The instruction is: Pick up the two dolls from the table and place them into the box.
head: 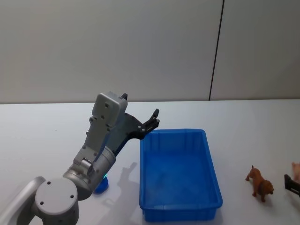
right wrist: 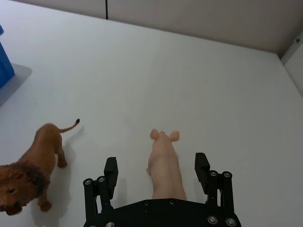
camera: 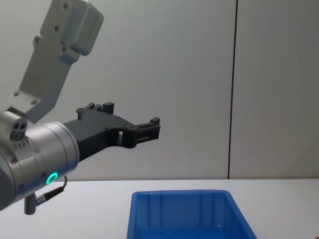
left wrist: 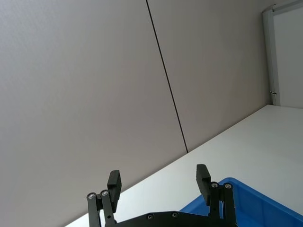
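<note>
Left end effector (head: 154, 119): raised above the desk (head: 47, 136), near the far left corner of the box (head: 180, 213) in the head view; fingers spread wide with nothing between them; in the chest view it points toward the wall (camera: 174, 74), well above the box rim

Right end effector (right wrist: 156, 163): low over the desk at the right edge of the head view, well apart from the box; fingers wide, one on each side of the toy pig (right wrist: 164, 165); a gap shows on both sides of the pig, so no contact can be seen

Toy pig: pale pink, on the desk right of the box; head pointing away from the right wrist camera

Toy lion (head: 259, 183): brown with a darker mane, standing upright on the desk between the box and the pig; near the pig but not touching it

Box: bright blue bin on the desk in front of the robot, its long side running away from it

Small blue thing (head: 100, 186): on the desk just left of the box, mostly hidden under the left arm; what it is cannot be told

Wall: plain grey, with a dark vertical seam
</note>
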